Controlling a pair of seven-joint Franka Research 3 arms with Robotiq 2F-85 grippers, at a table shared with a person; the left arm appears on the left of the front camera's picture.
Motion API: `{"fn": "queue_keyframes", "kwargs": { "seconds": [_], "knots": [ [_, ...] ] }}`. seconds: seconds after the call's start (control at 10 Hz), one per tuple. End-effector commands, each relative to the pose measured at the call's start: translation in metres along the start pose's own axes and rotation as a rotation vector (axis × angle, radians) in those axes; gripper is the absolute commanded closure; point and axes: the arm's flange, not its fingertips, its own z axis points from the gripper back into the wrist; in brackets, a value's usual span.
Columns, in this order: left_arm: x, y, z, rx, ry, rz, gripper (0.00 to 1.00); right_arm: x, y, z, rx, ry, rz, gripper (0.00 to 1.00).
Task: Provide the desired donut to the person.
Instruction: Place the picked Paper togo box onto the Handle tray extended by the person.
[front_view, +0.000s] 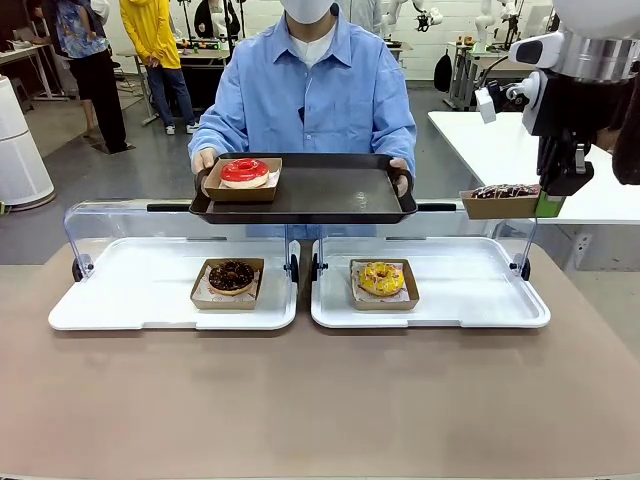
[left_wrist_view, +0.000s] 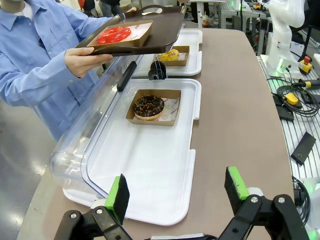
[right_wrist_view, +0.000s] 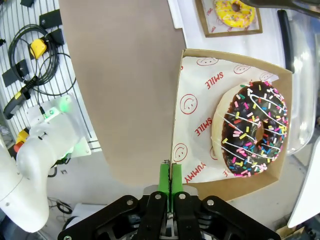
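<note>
We have our right claw (right_wrist_view: 170, 181) pinched shut on the rim of the light, flimsy cardboard box (right_wrist_view: 227, 120) carrying the soft sprinkled donut (right_wrist_view: 254, 127), aloft beside the person's tray (front_view: 300, 205).

The person (front_view: 310, 95) at twelve o'clock holds a dark tray (front_view: 330, 192) bearing a boxed red donut (front_view: 244, 172); at three o'clock the right gripper (front_view: 549, 205) pinches a boxed chocolate sprinkled donut (front_view: 503, 192) aloft; two white trays (front_view: 150, 290) each carry one boxed donut.
</note>
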Motion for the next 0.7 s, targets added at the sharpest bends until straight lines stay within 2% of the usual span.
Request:
{"fn": "queue_keyframes", "kwargs": {
  "seconds": [0.0, 0.1, 0.3, 0.6],
  "knots": [
    [0.001, -0.001, 0.001, 0.003, -0.005, -0.003, 0.00, 0.000, 0.004, -0.002, -0.007, 0.017, 0.002, 1.00],
    [0.001, -0.001, 0.001, 0.003, -0.005, -0.003, 0.00, 0.000, 0.000, 0.000, 0.000, 0.000, 0.000, 0.98],
    [0.001, -0.001, 0.001, 0.003, -0.005, -0.003, 0.00, 0.029, 0.000, 0.039, -0.091, -0.039, 0.043, 0.98],
    [0.001, -0.001, 0.001, 0.003, -0.005, -0.003, 0.00, 0.080, -0.013, 0.072, -0.151, -0.025, 0.139, 0.98]
  ]
}}
